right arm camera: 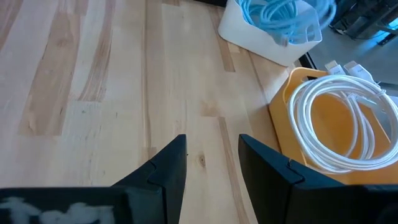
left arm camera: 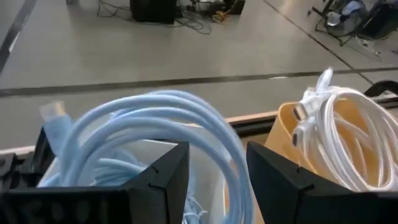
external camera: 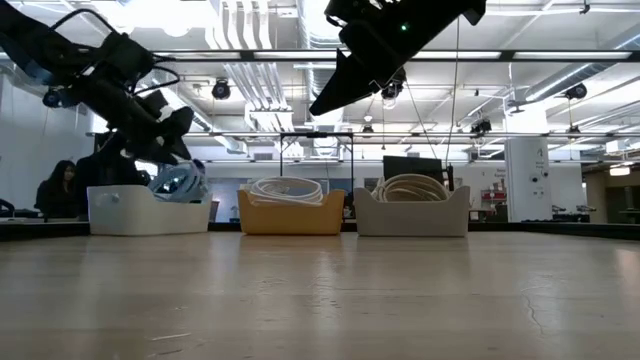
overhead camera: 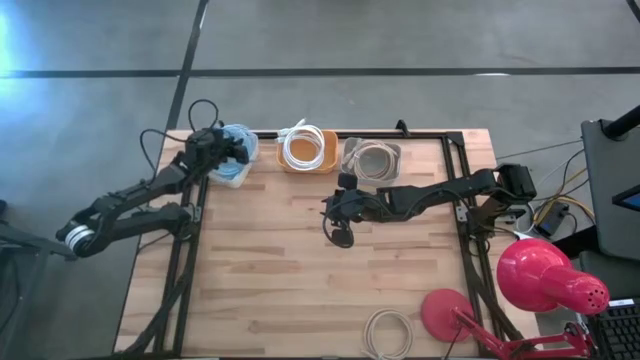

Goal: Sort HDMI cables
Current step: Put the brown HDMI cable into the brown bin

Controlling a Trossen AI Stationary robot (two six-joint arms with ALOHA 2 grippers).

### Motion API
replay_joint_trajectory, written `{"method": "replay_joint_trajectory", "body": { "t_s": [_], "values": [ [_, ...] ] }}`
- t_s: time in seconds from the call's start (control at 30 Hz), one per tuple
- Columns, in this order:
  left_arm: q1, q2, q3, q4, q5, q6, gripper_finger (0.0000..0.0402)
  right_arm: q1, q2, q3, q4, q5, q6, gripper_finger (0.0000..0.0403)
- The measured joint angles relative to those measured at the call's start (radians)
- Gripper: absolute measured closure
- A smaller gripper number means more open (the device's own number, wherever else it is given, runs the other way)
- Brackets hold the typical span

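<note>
At the upper left of the high view, your left end effector [overhead camera: 228, 152] sits over the white bin [overhead camera: 237, 172] at the table's [overhead camera: 300, 270] far edge. In the left wrist view its two dark fingers [left arm camera: 163, 180] stand part-way open, and a light blue cable coil [left arm camera: 155, 121] loops across and between them; the strands pass through the gap, so you appear to have hold of that coil, with more light blue cable lying in the bin below it.

Near the middle of the high view, your right end effector [overhead camera: 340, 215] hangs above bare wood, just in front of the bins. The right wrist view shows its fingers [right arm camera: 166, 168] part-way open with nothing between them and only the table planks under them.

The other cables: a white coil [overhead camera: 305, 148] lies in the orange bin [overhead camera: 325, 160] at top centre of the high view, and a beige coil [overhead camera: 374, 158] in the grey bin [overhead camera: 392, 152] to its right. One more pale coil [overhead camera: 388, 334] lies loose on the table at the lower edge of the high view, beside the red lamp base [overhead camera: 448, 312].

You will find no readable brand, label or writing on the bins or cables in any view.
</note>
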Motion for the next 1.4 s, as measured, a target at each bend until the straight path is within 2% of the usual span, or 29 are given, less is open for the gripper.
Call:
{"method": "replay_joint_trajectory", "body": {
  "t_s": [0.13,0.27,0.5,0.6,0.73,0.87,1.0,1.07,1.2,1.4],
  "values": [
    [0.000,0.000,0.018,-0.082,-0.010,0.067,0.0241,0.000,0.000,0.000,0.000,0.000,0.000,0.0264],
    [0.000,0.000,0.011,-0.178,-0.060,0.070,0.0241,0.000,0.000,0.000,0.000,0.000,0.000,0.0264],
    [-0.013,-0.005,0.024,-0.112,-0.043,0.067,0.0241,0.000,0.000,0.000,0.000,0.000,-0.003,0.0264],
    [-0.024,-0.016,0.041,-0.049,0.054,0.069,0.0241,0.000,0.000,0.000,0.000,0.000,-0.002,0.0264],
    [-0.047,-0.023,0.044,0.045,0.280,0.064,0.0241,0.000,0.000,0.000,-0.002,0.000,0.015,0.0264],
    [-0.083,-0.023,0.044,0.065,0.489,0.044,0.0241,0.000,-0.002,0.000,-0.038,0.000,0.042,0.0264],
    [-0.143,-0.023,0.043,0.062,0.569,0.044,0.0241,0.002,-0.016,0.000,-0.124,-0.001,0.078,0.0264],
    [-0.173,-0.023,0.043,0.062,0.570,0.044,0.0241,0.007,-0.030,0.000,-0.177,-0.036,0.119,0.0264],
    [-0.215,-0.023,0.043,0.062,0.564,0.049,0.0241,0.029,-0.069,0.000,-0.304,-0.190,0.218,0.0268],
    [-0.224,-0.022,0.043,0.063,0.551,0.050,0.0241,0.110,-0.115,0.001,-0.486,-0.384,0.383,0.0285]
  ]
}}
